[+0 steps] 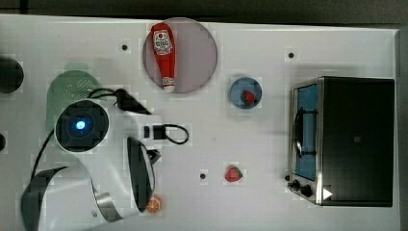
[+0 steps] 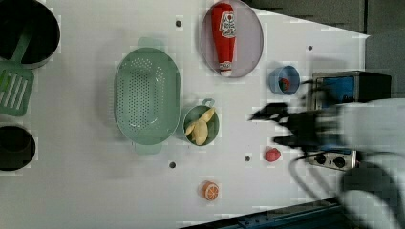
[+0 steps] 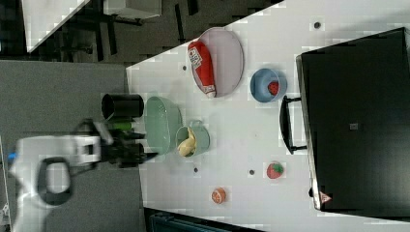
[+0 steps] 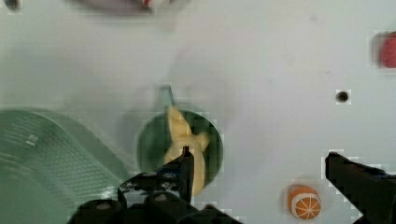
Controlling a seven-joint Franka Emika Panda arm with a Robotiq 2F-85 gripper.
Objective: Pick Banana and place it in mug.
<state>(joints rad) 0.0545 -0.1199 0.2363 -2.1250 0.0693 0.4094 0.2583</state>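
The banana [image 2: 200,128] lies inside the mug [image 2: 214,134], one end poking over the rim, and the mug stands touching the colander [image 2: 147,95] on the table [image 2: 95,191], with its short handle pointing toward the plate [image 2: 253,43]. The gripper [image 4: 259,161] hangs above the mug, its fingers [image 4: 186,170] spread wide with nothing between them; in the wrist view one finger overlaps the banana and the other stands beside the orange slice [image 4: 304,203].

In the left view, the mug sits near the middle of the table, well clear of every edge. The slice [image 2: 210,190] lies near the left view's bottom edge of the table, and a strawberry [image 2: 272,154] lies just short of the oven [image 2: 351,86], which fills the table's right end. A second strawberry [image 2: 285,84] sits in the blue bowl [image 2: 277,78], between the oven and the plate. The ketchup bottle [image 2: 224,36] lies on the plate, which is close to the table's far edge.

Open table stretches between the mug, the slice and the loose strawberry, broken only by small dark holes. At the left view's left edge stand two dark pots [image 2: 28,33], with a green spatula [image 2: 14,90] leaning out of one.
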